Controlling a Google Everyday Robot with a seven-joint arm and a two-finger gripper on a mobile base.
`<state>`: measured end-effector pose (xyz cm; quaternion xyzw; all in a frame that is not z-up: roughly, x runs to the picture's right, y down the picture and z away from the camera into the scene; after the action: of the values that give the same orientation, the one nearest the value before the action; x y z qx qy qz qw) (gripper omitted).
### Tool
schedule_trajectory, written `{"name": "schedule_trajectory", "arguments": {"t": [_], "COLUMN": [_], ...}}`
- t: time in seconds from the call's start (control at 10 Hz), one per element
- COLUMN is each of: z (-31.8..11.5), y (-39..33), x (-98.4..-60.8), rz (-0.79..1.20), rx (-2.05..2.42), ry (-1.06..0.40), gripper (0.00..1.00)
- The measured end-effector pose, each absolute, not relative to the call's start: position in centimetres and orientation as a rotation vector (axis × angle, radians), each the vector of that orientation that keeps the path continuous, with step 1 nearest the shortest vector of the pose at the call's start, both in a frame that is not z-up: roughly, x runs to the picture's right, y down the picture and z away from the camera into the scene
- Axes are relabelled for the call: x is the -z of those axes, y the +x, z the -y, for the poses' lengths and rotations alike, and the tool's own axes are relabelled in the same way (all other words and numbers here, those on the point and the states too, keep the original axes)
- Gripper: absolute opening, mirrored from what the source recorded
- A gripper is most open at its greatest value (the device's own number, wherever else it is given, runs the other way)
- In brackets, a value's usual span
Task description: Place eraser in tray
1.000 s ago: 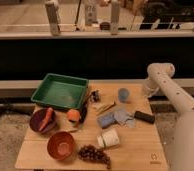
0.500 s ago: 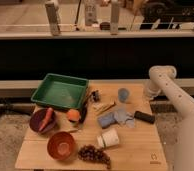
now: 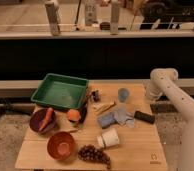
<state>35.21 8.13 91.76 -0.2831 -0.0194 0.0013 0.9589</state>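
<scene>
Gripper [image 3: 151, 93] is at the end of the white arm [image 3: 176, 96], over the far right corner of the worktop [image 3: 140, 150], just at its right edge. I can't tell from here how far open it is or whether it has hold of anything.

Nearest to it on the wood is the blue cup [image 3: 123, 94], upright, toward the middle of the far edge. The eraser [image 3: 144, 117], the dark block, lies flat near the right edge about midway down, touching or just beside the grey cloth [image 3: 123, 115]. A blue-grey block [image 3: 106, 120] sits against the cloth's left side.

Between eraser and tray I see a pale stick-shaped item [image 3: 105, 107], a small dark object [image 3: 94, 95] near the far edge, and an orange fruit [image 3: 73, 115] just beside the tray's near right corner. The green tray [image 3: 57, 77] takes the far left corner, with its inside bare.

Along the left edge there is a dark bowl [image 3: 36, 126] with a carrot [image 3: 47, 118] in it. An orange bowl [image 3: 61, 145] sits by the near left corner. Grapes [image 3: 94, 154] lie at the near edge, mid-table, and a white cup [image 3: 109, 138] lies on its side just behind them.

Open room: bare wood in the near right corner, and a strip along the right edge on both sides of the eraser. The centre is crowded.
</scene>
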Motion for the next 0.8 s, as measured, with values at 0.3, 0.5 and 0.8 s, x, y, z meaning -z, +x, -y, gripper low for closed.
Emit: {"name": "schedule_trajectory", "arguments": {"t": [0.3, 0.5, 0.8], "z": [-8.8, -9.2, -9.8], "y": [35.4, 34.7, 34.1], "x": [-91.6, -90.7, -89.6], "rz": [0.037, 0.042, 0.056], "rx": [-0.001, -0.004, -0.023], "ry": [-0.580, -0.600, -0.644], "gripper": [0.41, 0.62, 0.80]}}
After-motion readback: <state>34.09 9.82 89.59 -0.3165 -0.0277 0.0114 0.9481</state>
